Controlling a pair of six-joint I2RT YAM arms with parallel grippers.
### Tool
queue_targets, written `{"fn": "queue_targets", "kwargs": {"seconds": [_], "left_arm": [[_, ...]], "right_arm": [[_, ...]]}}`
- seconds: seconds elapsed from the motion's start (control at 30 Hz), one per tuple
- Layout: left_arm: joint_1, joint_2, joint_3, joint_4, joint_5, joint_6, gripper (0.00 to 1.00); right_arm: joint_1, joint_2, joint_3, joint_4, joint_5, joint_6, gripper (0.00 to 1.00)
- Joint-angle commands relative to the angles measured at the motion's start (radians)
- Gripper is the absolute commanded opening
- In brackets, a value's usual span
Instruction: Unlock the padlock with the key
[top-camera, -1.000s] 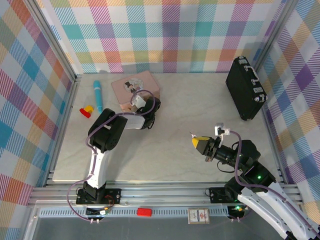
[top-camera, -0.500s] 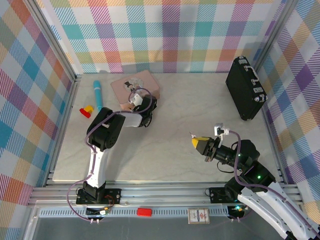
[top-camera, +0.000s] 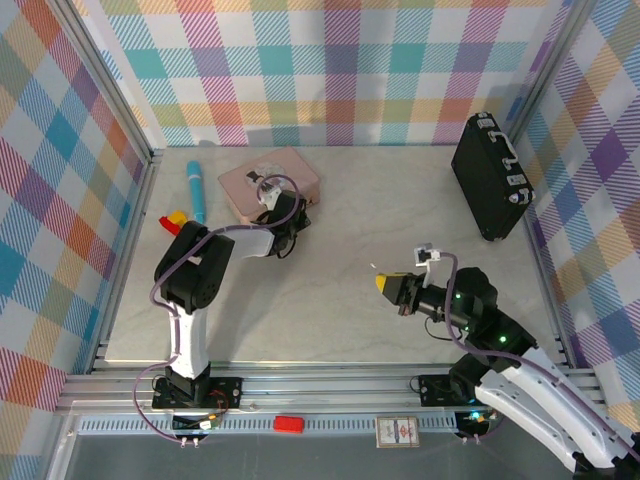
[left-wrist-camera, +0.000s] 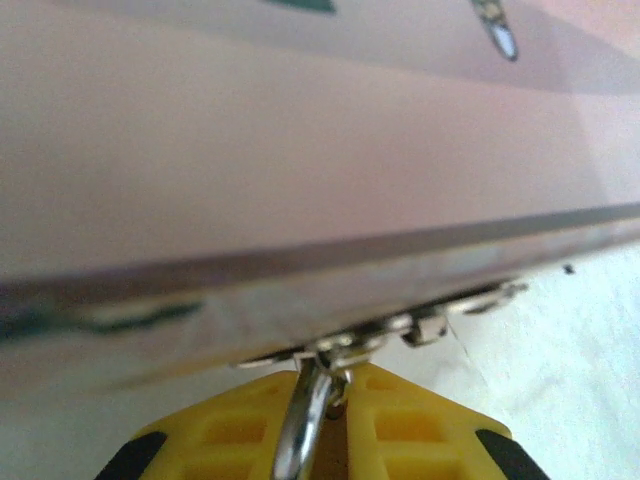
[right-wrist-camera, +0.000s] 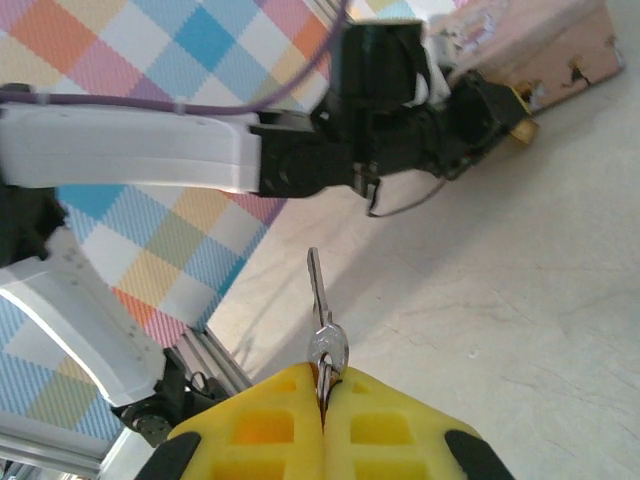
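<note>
Pincers: right pincer (right-wrist-camera: 322, 388) clasps one key (right-wrist-camera: 317, 295), left pincer (left-wrist-camera: 337, 388) clasps one padlock (left-wrist-camera: 299, 432) by the body.

We see a pale pink tin box (top-camera: 270, 180) on a beige, faintly marbled tabletop (top-camera: 340, 230), ringed by plaid walls (top-camera: 330, 70) in pastel orange, teal, purple and yellow. At far left a teal tube (top-camera: 194, 192) lies beside red and yellow blocks (top-camera: 173, 221); at far right is a black case (top-camera: 490, 178). The left pincer (left-wrist-camera: 335, 425) and right pincer (right-wrist-camera: 322, 405) have yellow fingers edged with black. The key (right-wrist-camera: 320, 320) is silver-grey, the padlock (right-wrist-camera: 522, 108) brass-gold.
</note>
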Motion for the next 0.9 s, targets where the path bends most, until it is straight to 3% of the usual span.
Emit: {"fn": "queue_targets", "kwargs": {"seconds": [0.0, 0.43, 0.87], "left_arm": [[0.008, -0.083, -0.031, -0.137, 0.058, 0.112, 0.00], [-0.005, -0.206, -0.126, -0.223, 0.333, 0.133, 0.00], [-0.031, -0.382, -0.277, -0.205, 0.482, 0.075, 0.00]], "right_arm": [[-0.006, 0.039, -0.001, 0.011, 0.022, 0.035, 0.00], [-0.007, 0.260, -0.024, 0.113, -0.031, 0.106, 0.00], [-0.006, 0.571, -0.063, 0.366, -0.140, 0.211, 0.00]]}}
